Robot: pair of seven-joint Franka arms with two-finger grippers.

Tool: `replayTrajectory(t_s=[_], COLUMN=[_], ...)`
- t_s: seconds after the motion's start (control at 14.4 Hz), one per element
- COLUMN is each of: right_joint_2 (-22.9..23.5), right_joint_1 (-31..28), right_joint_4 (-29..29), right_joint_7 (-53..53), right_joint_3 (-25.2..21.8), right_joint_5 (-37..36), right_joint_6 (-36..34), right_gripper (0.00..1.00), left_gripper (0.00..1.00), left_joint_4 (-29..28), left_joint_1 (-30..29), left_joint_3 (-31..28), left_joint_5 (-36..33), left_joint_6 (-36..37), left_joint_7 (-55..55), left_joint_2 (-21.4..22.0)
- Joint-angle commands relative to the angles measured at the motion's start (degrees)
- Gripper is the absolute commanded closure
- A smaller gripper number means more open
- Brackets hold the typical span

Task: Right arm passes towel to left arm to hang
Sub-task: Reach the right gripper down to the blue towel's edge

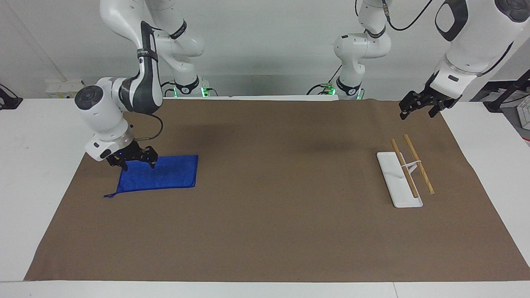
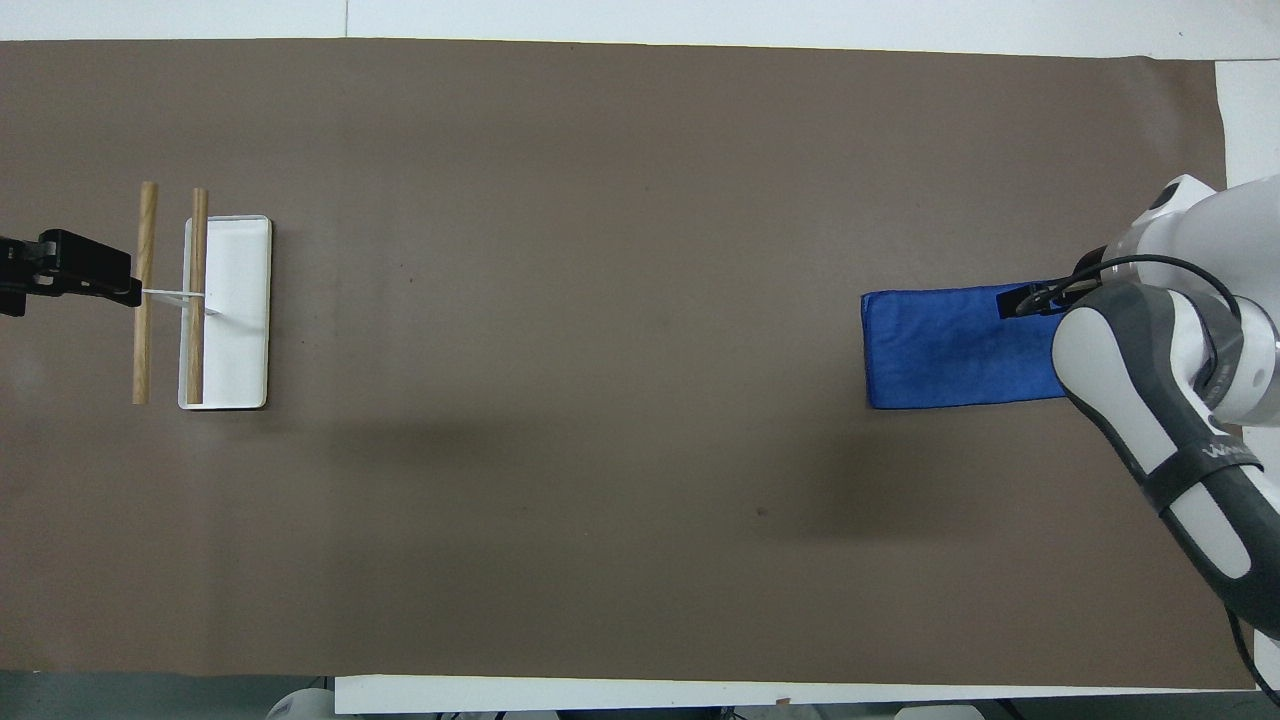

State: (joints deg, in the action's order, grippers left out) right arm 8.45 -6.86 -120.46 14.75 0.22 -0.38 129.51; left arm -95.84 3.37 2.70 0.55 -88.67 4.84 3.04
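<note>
Hovering at the frame's left, the spread-fingered right gripper (image 1: pixel 136 160) over the towel (image 1: pixel 165 176) may pinch only one layer — dropping it; left gripper (image 1: pixel 419 108) waits, released.

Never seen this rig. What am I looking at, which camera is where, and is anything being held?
These are two large white jointed robot arms with black two-finger grippers at a table covered by a brown mat. One picture looks from across the table toward the robots; the other looks steeply down from above their own end, so its sides are mirrored.

On the mat lies a small bright blue terry towel, flat, toward the right arm's end. Toward the left arm's end stands a white tray-based rack with two wooden rails.

The right gripper is low over the towel's edge nearer the robots, fingers spread, gripping nothing yet. The left gripper waits in the air over the mat's end, open and empty.
</note>
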Motion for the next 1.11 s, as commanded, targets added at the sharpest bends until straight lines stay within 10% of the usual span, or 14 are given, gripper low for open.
replayTrajectory(t_s=[0.0, 0.83, 1.04], right_joint_2=[0.9, 3.4, 3.8], right_joint_1=[-0.5, -0.8, -1.0], right_joint_4=[-1.4, -6.4, -6.5], right_joint_7=[4.0, 5.3, 5.4], right_joint_3=[0.0, 0.0, -0.1], right_joint_5=[0.4, -0.3, -0.4], right_joint_6=[3.4, 10.1, 10.7], right_gripper=[0.0, 0.02, 0.21], left_gripper=[0.0, 0.0, 0.0], left_joint_4=[-2.5, -4.8, -4.8], left_joint_1=[0.1, 0.1, 0.1], left_joint_3=[-0.2, 0.1, 0.1], left_joint_5=[0.8, 0.8, 0.8], left_joint_6=[-1.6, -1.8, -1.8], left_joint_7=[0.0, 0.1, 0.1], left_joint_2=[1.9, 2.7, 2.7])
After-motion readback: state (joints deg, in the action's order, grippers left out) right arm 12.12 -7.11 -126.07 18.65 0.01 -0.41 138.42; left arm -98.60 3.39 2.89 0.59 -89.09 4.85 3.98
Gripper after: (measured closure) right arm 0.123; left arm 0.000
